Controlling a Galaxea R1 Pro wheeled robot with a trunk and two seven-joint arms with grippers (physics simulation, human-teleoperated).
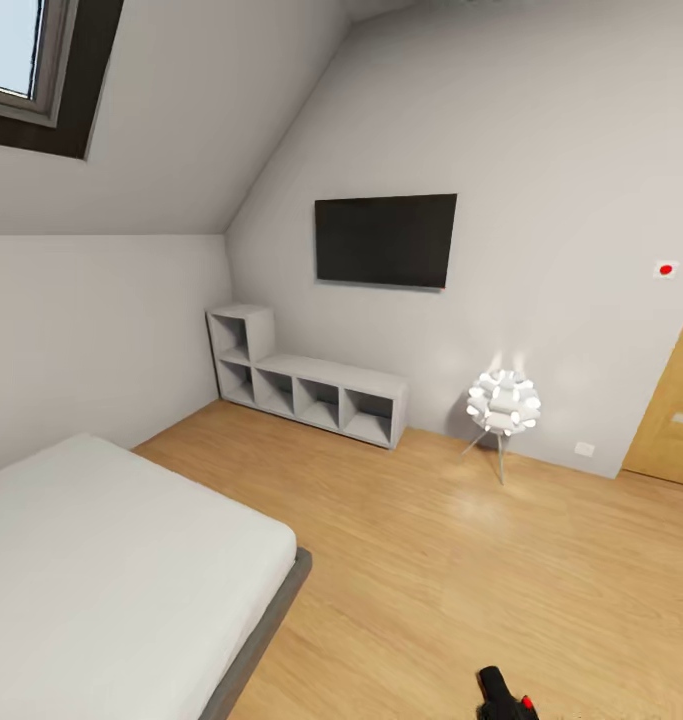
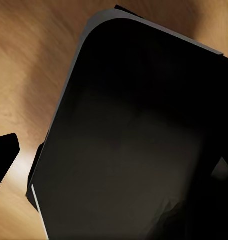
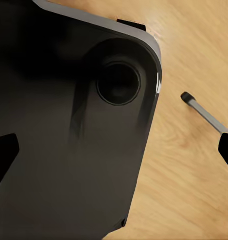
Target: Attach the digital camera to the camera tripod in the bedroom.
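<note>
Bed [image 1: 111,560] cut by the left and near edges, wooden door [image 1: 673,410] cut at right, window [image 1: 31,60] cut at the far-left corner, black red-marked object [image 1: 505,697] cropped at the near edge, identity unclear, silver-grey rod [image 3: 204,114] partly hidden.

No text, label, brand or number can be read anywhere. The only sign-like mark is a small white wall plate with a round red dot [image 1: 666,269], on the pale grey wall beside the wooden door [image 1: 674,418].

Bed [image 1: 111,560], wall television [image 1: 385,240], glowing floor lamp [image 1: 503,402].
</note>
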